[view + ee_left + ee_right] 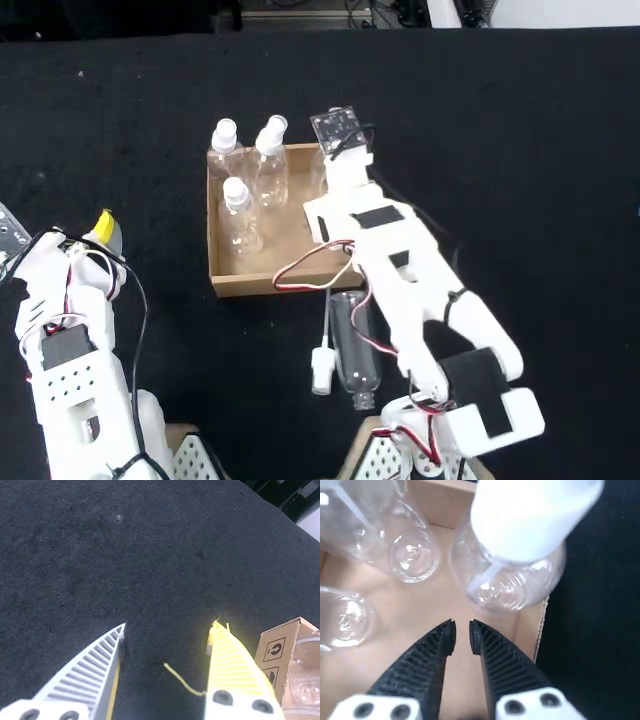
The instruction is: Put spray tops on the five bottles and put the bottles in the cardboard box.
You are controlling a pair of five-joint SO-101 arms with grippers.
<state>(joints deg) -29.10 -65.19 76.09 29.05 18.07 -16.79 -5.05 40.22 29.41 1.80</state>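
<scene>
In the cardboard box (262,280), near its 2 o'clock corner, the right tool (462,630) hangs just beside a capped bottle (510,585). Its fingers are nearly together and pinch nothing. I think it should lift straight up, so no bottle tips. From above, the arm hides that thin gap. The high view tells where the last bottle (355,345) lies: on the surface (520,150) at the box's 5 o'clock, with its spray top (322,368) at its 9 o'clock. The left tool (170,625) is partly open and empty.
</scene>
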